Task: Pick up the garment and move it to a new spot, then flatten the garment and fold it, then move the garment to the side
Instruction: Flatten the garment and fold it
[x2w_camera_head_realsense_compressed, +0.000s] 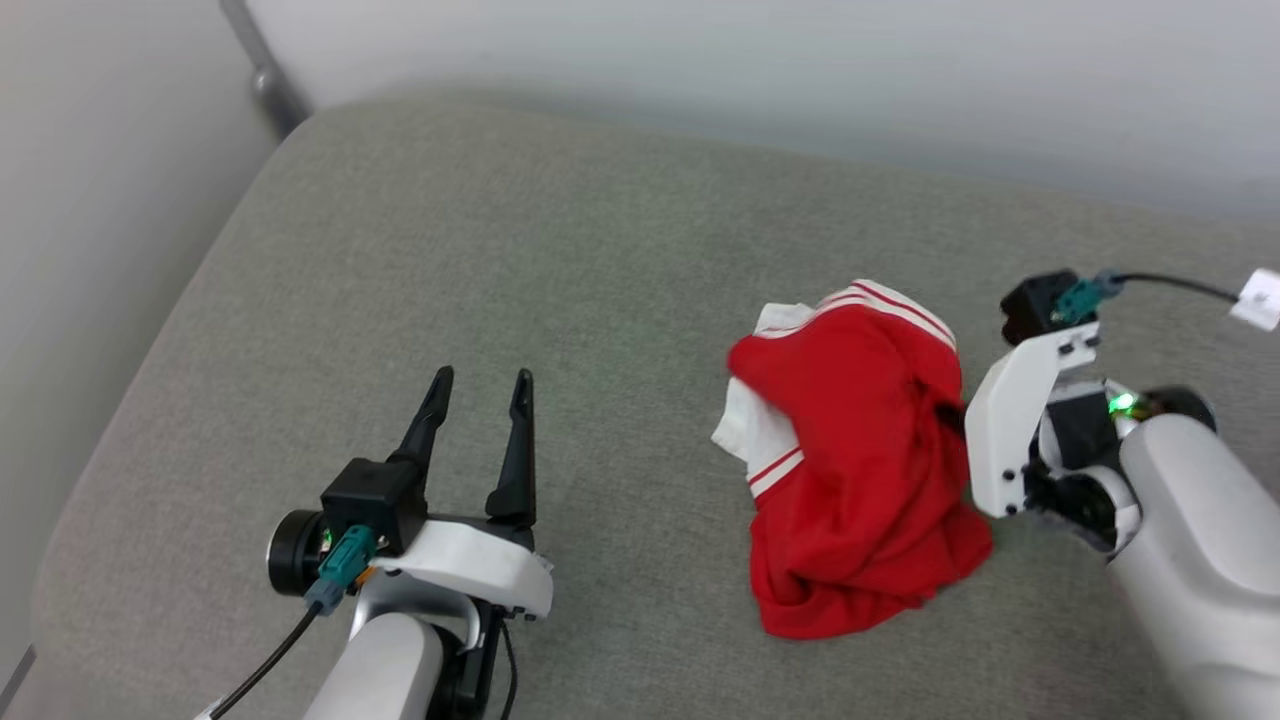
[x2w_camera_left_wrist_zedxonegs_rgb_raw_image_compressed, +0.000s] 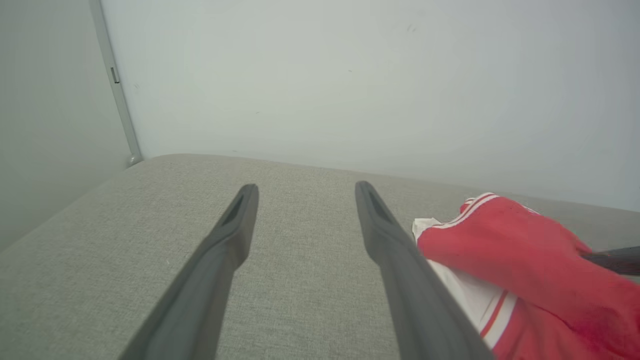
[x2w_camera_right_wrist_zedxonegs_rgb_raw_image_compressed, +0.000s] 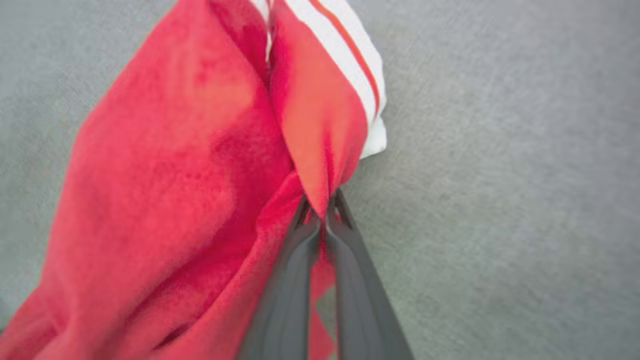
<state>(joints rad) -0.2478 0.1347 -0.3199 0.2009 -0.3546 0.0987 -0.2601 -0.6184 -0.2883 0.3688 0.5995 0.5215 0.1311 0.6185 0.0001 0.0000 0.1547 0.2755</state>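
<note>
Near left, the left gripper stands wide, empty; at right, the right gripper pinches the one crumpled red garment on a grey cushion.

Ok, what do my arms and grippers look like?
Both match: pale grey forearms, white wrist shells, long tapering dark fingers. Left gripper and right gripper each carry a black block with teal plug and black cable. The right wrist has a green light, its cable a white tag.
</note>
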